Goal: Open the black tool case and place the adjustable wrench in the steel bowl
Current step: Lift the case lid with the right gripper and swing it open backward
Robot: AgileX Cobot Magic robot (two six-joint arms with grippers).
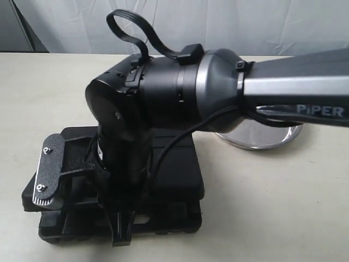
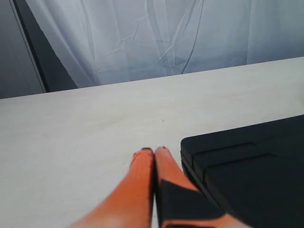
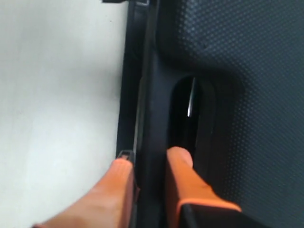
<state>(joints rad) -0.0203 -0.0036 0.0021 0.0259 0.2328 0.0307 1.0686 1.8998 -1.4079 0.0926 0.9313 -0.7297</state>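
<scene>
The black tool case (image 1: 174, 169) lies flat at the front left of the table. My right arm reaches across and points down over its near edge. My right gripper (image 3: 152, 159) clamps the handle bar of the case (image 3: 256, 71): one orange finger (image 3: 183, 171) sits in the handle slot (image 3: 190, 109), the other outside the rim. In the exterior view the gripper (image 1: 123, 232) stands at the case's front edge. My left gripper (image 2: 154, 151) is shut and empty, well above the table beside a corner of the case (image 2: 247, 175). The steel bowl (image 1: 256, 137) shows partly behind the arm. The adjustable wrench is hidden.
A white curtain (image 1: 218, 22) hangs behind the beige table (image 1: 283, 207). The right arm's forearm (image 1: 294, 95) spans the middle right of the scene above the bowl.
</scene>
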